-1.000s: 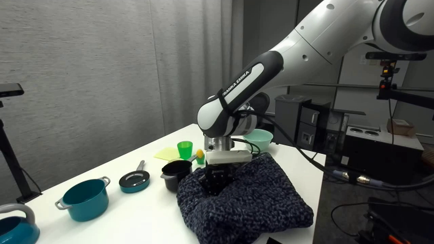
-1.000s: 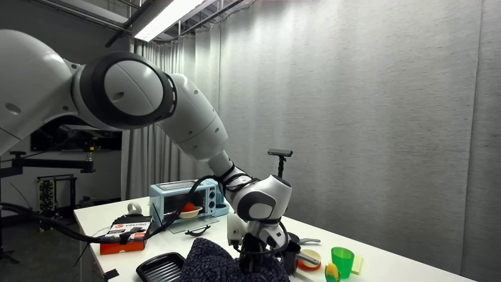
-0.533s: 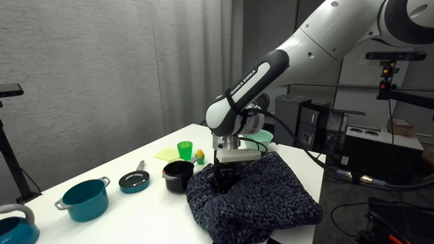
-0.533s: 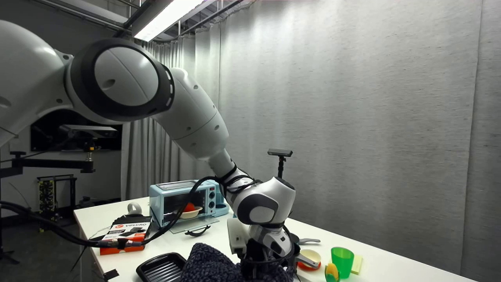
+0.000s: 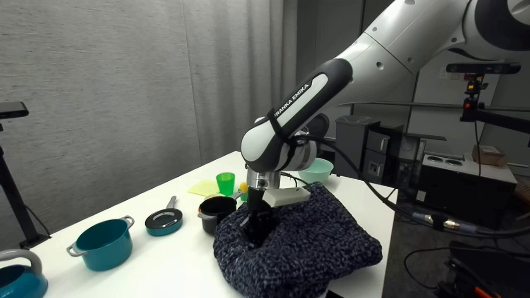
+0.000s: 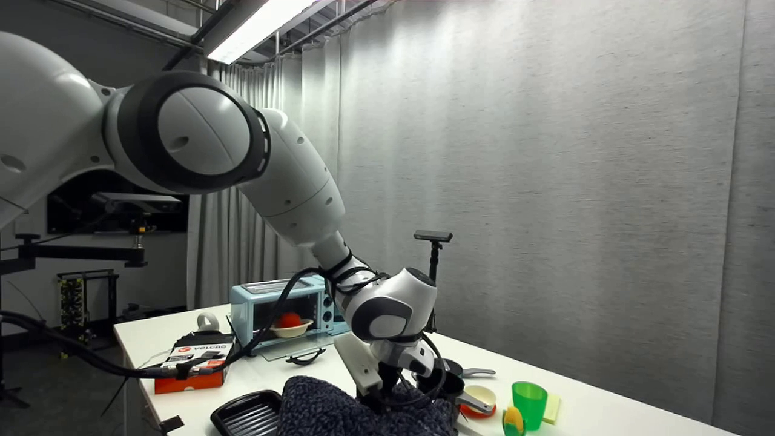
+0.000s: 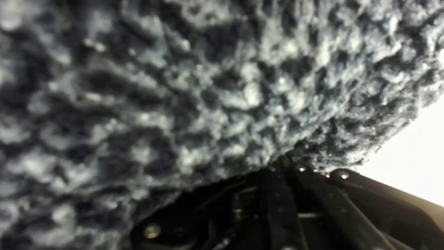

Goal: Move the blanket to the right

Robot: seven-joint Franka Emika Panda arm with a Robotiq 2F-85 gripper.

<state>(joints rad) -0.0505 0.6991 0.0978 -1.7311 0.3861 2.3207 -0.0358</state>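
The blanket [image 5: 310, 244], a dark navy cloth with grey speckled knit, lies rumpled near the table's edge in an exterior view. Its top also shows in an exterior view [image 6: 330, 409], cut off by the lower border. My gripper [image 5: 254, 240] points down into a fold of it, the fingertips sunk in the cloth. Seen from the wrist, the blanket [image 7: 194, 97] fills most of the picture and gathers where the fingers of my gripper [image 7: 286, 161] come together. The jaws are shut on it, though the pinched bit itself is hidden.
A black pot [image 5: 217, 212] stands close beside the blanket, with a green cup [image 5: 225, 183] and a mint bowl [image 5: 316, 169] farther back. A teal pot [image 5: 105, 244] and small pan [image 5: 164, 221] are to the left. A ribbed black tray [image 6: 251, 415] and a toaster oven [image 6: 281, 312] show too.
In an exterior view the gripper and blanket went right together, then came back left. The gripper has tilted. The black pot has shifted slightly to the right.
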